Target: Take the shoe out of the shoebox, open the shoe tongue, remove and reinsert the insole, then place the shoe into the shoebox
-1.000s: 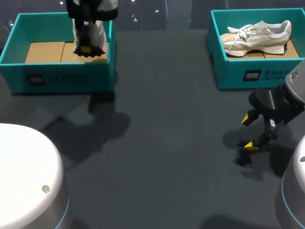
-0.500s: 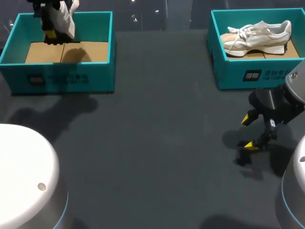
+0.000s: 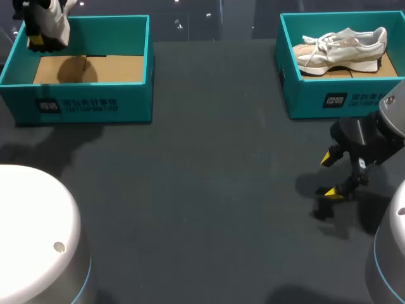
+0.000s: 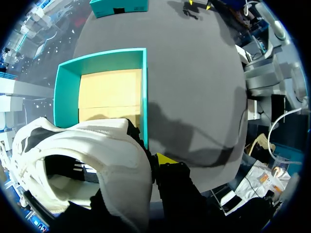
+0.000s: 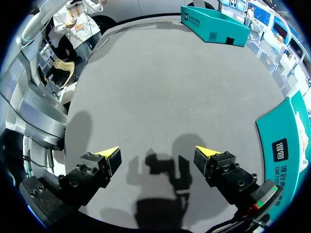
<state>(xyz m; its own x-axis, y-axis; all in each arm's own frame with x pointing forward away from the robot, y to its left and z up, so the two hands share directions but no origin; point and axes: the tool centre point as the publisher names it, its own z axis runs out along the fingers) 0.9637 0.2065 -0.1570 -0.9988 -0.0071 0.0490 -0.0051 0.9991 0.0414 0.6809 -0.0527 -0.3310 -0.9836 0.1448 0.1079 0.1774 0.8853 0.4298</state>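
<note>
A white shoe hangs over the far left corner of the left teal shoebox, with my left gripper shut on it. In the left wrist view the shoe fills the space by the gripper, and one yellow fingertip shows beside it. Below lies the box with a bare cardboard floor. A second pale shoe lies in the right shoebox. My right gripper stands open just above the table in front of that box, holding nothing.
The dark table stretches between the two boxes. In the right wrist view the right shoebox is close beside the gripper, and the left shoebox lies far ahead.
My left arm has carried the white shoe leftward and farther back, from the right end of the left box to its far left corner. The right arm has not moved.
</note>
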